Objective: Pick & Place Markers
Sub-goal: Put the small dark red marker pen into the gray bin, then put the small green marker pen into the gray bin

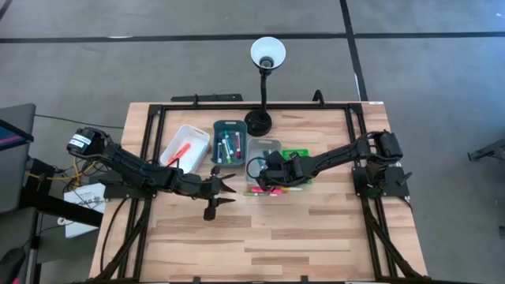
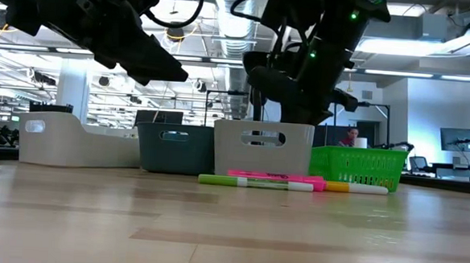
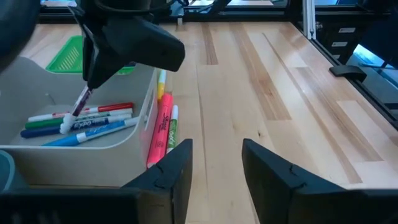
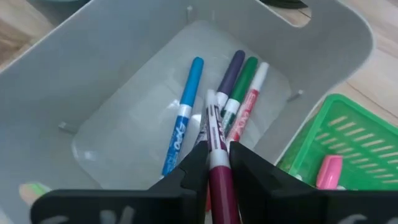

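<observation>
Clamped between the fingers of the right pincer [image 4: 217,163] is a maroon-capped marker [image 4: 219,163], held over the grey tray [image 4: 93,74] with its tip pointing down into the tray. The right arm is stretched from the bench's right edge towards the middle, its wrist angled down above that tray in the high view. On the tray floor four more markers [image 4: 231,99] are laid side by side: blue, purple, green and red. A green basket [image 4: 348,146] is set just beside the grey tray, with a pink object inside it. In front of the two containers, three highlighters [image 2: 273,182] are laid on the bench [image 1: 316,237] in green, pink and yellow.

The left pincer [image 3: 214,171] is held with its fingers apart and nothing between them, raised above bare wood in front of the trays. The left arm is reached in from the bench's left edge. A dark teal tray [image 1: 229,142] with several markers and a white tray [image 1: 185,146] with a red one are set further left.
</observation>
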### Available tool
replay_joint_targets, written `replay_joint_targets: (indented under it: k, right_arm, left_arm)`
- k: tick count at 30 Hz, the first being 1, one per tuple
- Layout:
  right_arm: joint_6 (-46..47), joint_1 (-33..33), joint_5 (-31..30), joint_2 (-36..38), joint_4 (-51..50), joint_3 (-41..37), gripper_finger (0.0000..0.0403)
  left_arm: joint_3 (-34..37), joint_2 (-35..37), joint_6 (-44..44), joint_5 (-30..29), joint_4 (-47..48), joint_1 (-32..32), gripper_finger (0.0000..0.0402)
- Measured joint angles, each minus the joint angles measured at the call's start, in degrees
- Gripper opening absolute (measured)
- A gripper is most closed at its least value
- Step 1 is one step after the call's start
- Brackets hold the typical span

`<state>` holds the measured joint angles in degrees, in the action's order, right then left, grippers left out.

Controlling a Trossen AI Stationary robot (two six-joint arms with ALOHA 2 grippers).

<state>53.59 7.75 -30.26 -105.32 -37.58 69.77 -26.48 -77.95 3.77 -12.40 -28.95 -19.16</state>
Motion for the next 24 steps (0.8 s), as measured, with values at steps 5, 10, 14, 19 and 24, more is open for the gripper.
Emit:
replay_joint_targets:
  k: [5, 10, 14, 19, 24]
  right_arm:
    - [-1.68, 0.09, 0.09, 0.00, 0.22, -0.14, 0.0067]
    - [-3.53, 0.13, -0.03, 0.00, 0.45, -0.14, 0.0097]
    - [-3.57, 0.13, -0.78, 0.00, 0.55, -0.14, 0.0128]
    - [-3.57, 0.13, -0.62, 0.00, 0.70, -0.14, 0.0160]
    - [-3.61, 0.13, 0.05, 0.00, 1.05, -0.14, 0.0177]
  left_arm:
    - [-0.03, -0.24, 0.16, 0.01, -0.08, 0.00, 0.0136]
    - [-0.04, -2.53, 2.63, 0.09, -0.22, 0.00, 0.0136]
    - [-0.04, -7.01, 2.95, 0.09, -0.80, 0.00, 0.0136]
    - [-0.04, -14.38, 2.71, 0.07, -5.73, 0.33, 0.0136]
    - [-0.04, -20.55, 2.66, -0.04, -12.80, 2.44, 0.0136]
